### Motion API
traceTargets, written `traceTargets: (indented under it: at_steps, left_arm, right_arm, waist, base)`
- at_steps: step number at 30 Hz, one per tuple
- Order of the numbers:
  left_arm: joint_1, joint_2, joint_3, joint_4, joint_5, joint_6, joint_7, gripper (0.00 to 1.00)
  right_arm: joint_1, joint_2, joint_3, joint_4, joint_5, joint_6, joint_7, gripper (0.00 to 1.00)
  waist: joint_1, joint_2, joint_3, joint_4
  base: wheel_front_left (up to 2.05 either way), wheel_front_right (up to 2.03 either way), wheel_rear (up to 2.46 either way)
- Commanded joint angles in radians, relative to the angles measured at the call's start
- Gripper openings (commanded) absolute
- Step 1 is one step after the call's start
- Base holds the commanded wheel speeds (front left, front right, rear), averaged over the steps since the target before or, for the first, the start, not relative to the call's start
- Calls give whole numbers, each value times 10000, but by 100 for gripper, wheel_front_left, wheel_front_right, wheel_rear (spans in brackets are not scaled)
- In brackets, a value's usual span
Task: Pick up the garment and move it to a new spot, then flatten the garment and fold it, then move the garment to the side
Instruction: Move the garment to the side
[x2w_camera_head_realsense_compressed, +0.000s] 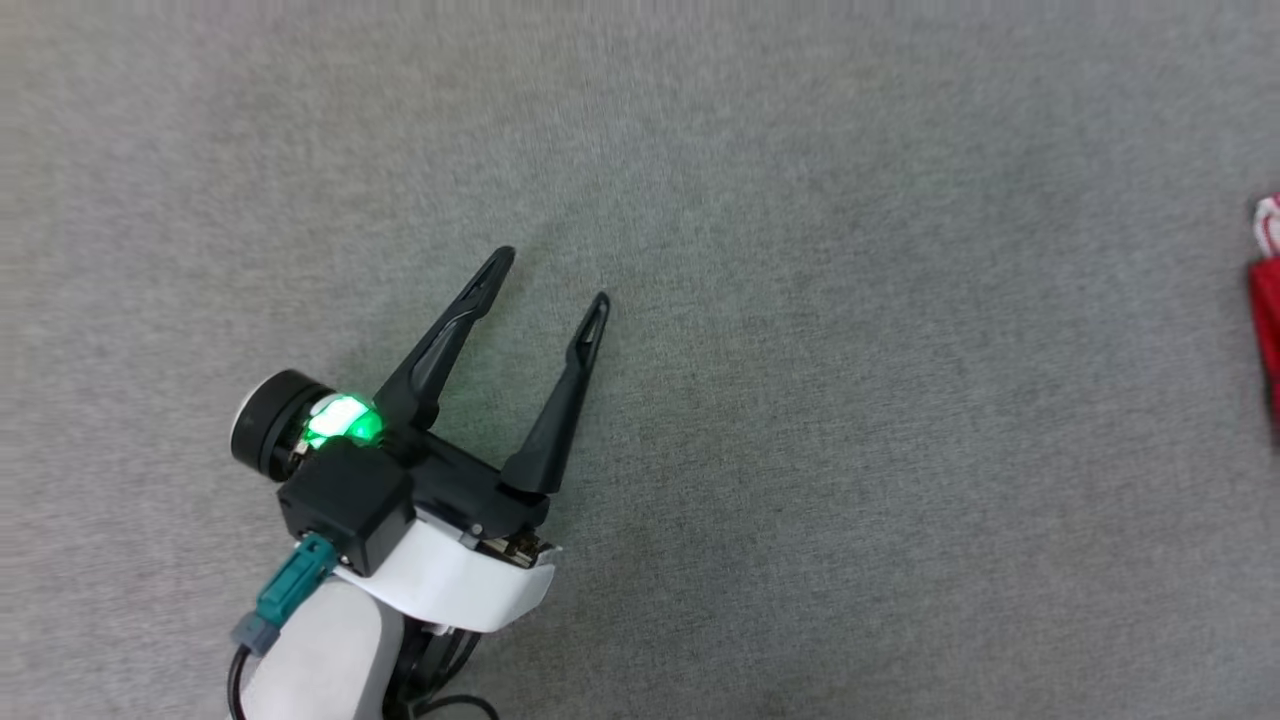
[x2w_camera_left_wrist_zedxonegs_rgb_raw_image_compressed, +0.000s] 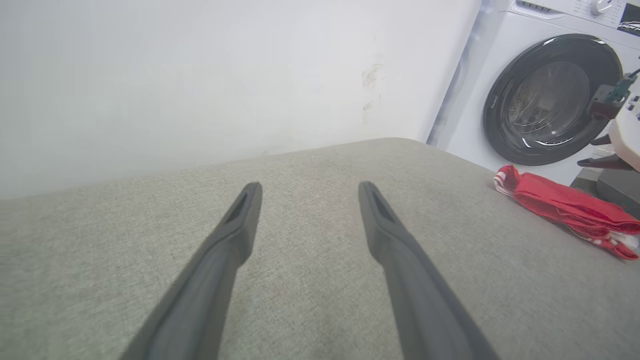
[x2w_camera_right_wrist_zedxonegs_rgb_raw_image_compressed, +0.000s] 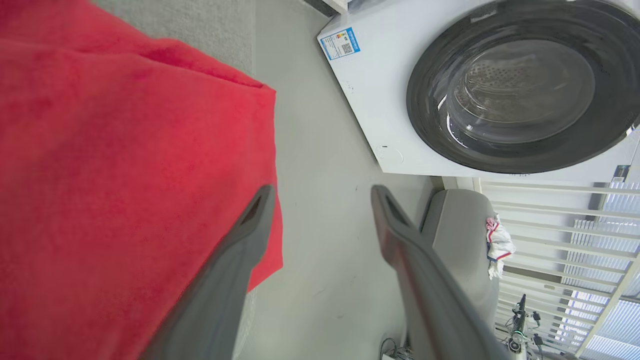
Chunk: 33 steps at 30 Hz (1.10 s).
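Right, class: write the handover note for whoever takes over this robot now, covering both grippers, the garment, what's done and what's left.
Left gripper: open, empty, above the grey surface.
Right gripper: open, nothing between its fingers, at the garment's edge.
Garment: folded bundle at the surface's right edge, near the washing machine.
Done: folding and the move aside look finished.
Left: probably only backing the right gripper away.

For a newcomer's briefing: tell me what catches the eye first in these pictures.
The red garment stands out, lying at the right edge of the grey surface. Next comes the open left gripper over bare grey, a green light glowing at its wrist. Beyond the garment stands a white washer with a dark round door.
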Motion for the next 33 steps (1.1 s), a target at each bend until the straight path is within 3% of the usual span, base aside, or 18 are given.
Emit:
traceTargets:
  at_steps: [1,7,12,15,16,23,28,33]
  left_arm:
    - [159,-73,91,23,-14,6,-20,100]
    - [750,-427,834,260,19,15,-20,100]
    - [1401,-687,1713,550,175,105,-20,100]
    - [1825,-797,2230,796,248,296,-20,100]
    - [2190,-866,2559,912,342,320,-20,100]
    - [2881,-1153,3187,1202,198,382,-20,100]
    - [3226,-1227,3220,1413,244,257,-20,100]
    - [3464,-1317,3253,1603,97,157,-20,100]
  right_arm:
    - [5,-27,36,-132,69,-14,32,100]
    - [260,253,114,-1311,707,-14,-106,100]
    - [632,992,186,-2430,1503,-13,-1021,100]
    - [957,1790,165,-3132,1979,-13,-1688,100]
    - [1445,2518,184,-3765,2260,-11,-2340,100]
    - [2747,4443,176,-5009,3124,-11,-3817,100]
    - [3805,5365,281,-5170,3382,-11,-4433,100]
    - [4613,5873,482,-4717,3873,-11,-5061,100]
  waist:
    - [0,-1,-532,90]
    - [0,-1,-1880,429]
    - [0,-1,-2945,849]
    - [0,-1,-3490,1051]
    - [0,-1,-3928,1261]
    - [0,-1,-4592,1655]
    - [0,-1,-4904,1877]
    - [0,-1,-5141,1975]
  base:
    - [0,0,0]
    - [0,0,0]
    - [0,0,0]
    - [0,0,0]
    - [0,0,0]
    - [0,0,0]
    - [0,0,0]
    - [0,0,0]
